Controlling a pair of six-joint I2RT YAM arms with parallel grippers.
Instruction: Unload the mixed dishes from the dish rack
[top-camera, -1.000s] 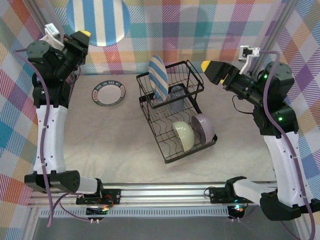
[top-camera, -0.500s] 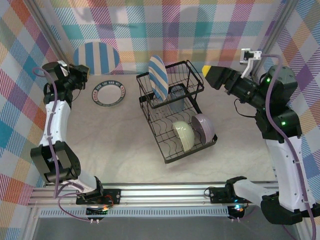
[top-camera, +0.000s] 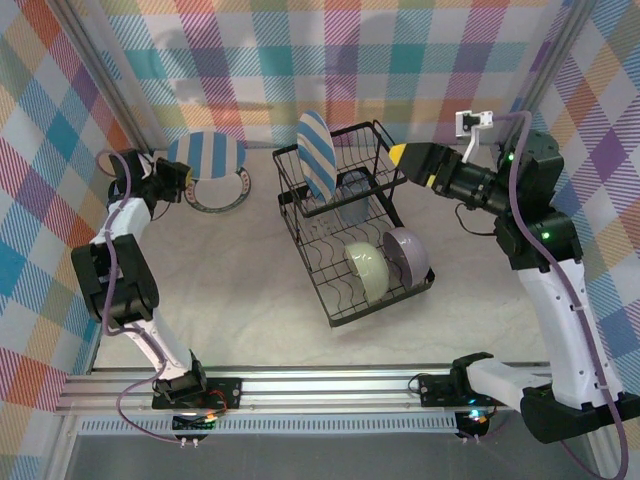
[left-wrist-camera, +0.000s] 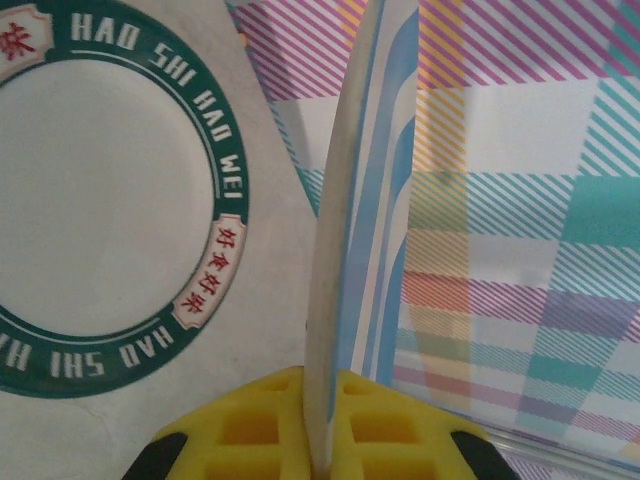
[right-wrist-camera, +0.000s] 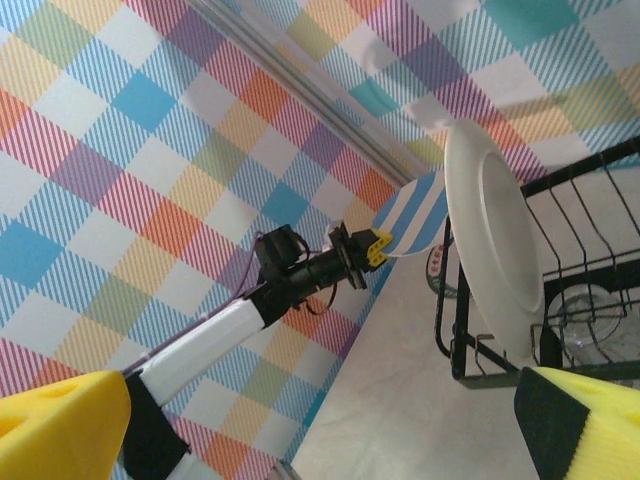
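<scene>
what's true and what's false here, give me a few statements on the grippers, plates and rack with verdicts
1. The left gripper is shut on the edge of a blue-striped plate. True.
2. The right gripper grips the lavender bowl. False: its jaws are open and empty, and the bowl sits in the dish rack.
3. The dish rack is empty. False: it holds a racked striped plate, a tumbler, a green bowl and the lavender bowl.
4. A green-rimmed plate lies flat on the table. True.
</scene>
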